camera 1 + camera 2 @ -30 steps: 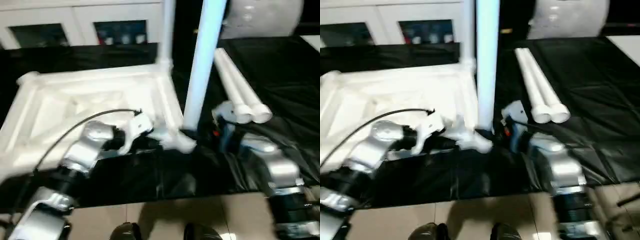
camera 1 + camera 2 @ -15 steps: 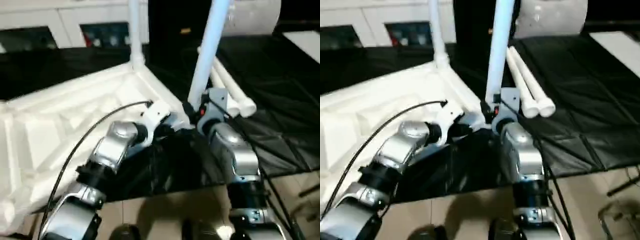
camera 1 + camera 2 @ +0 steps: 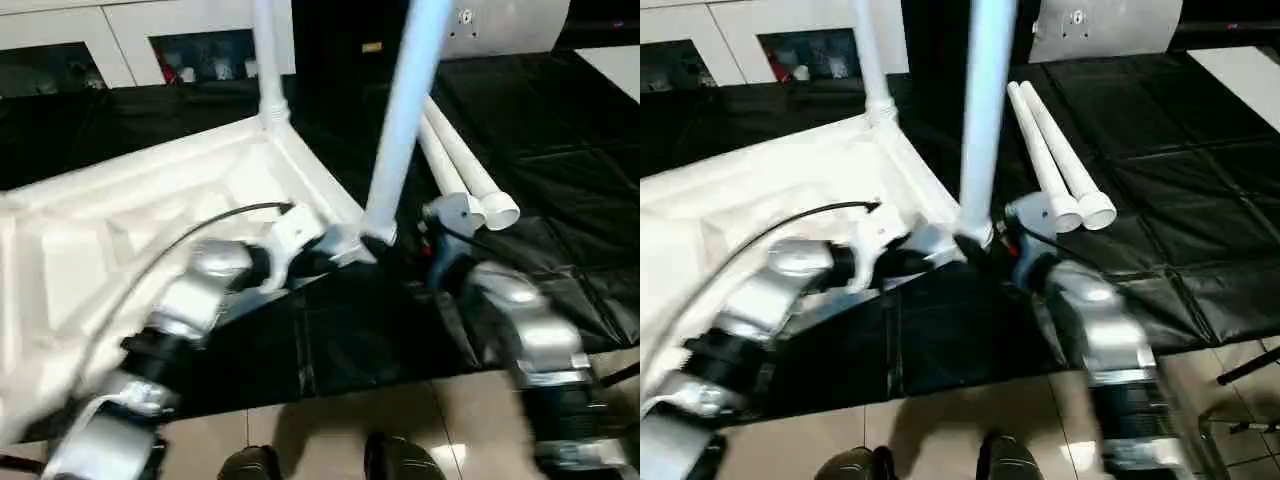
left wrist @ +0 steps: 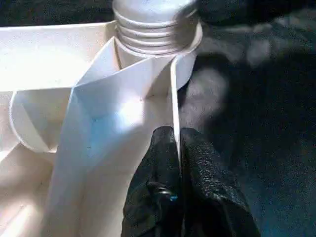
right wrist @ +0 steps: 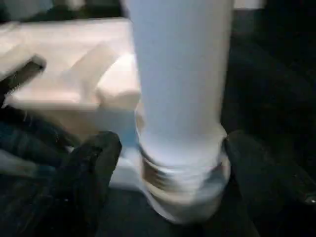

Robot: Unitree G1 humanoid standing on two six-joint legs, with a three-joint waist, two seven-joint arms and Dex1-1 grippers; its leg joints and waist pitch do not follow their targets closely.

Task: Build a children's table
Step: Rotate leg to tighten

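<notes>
The children's table top (image 3: 120, 230) lies upside down on the black sheet, white with a raised rim. One leg (image 3: 268, 60) stands in its far corner socket. A second leg (image 3: 402, 120) stands in the near right corner socket, its threaded end (image 4: 153, 24) seated there. Two more legs (image 3: 465, 170) lie side by side to the right. My left gripper (image 3: 330, 255) is shut on the thin rim (image 4: 173, 84) just beside that corner. My right gripper (image 5: 173, 143) is open, one finger (image 5: 94, 168) on each side of the standing leg's base (image 5: 180, 74), slightly apart from it.
White cabinets (image 3: 130, 40) with glass doors stand behind the black-covered surface (image 3: 560, 120). A black cable (image 3: 220, 215) arcs over my left forearm. Tiled floor (image 3: 330, 430) and my feet show at the near edge.
My right gripper's fingers have spread apart off the standing leg and its forearm has drawn back to the right. The left gripper stays pinched on the rim. The camera has shifted.
</notes>
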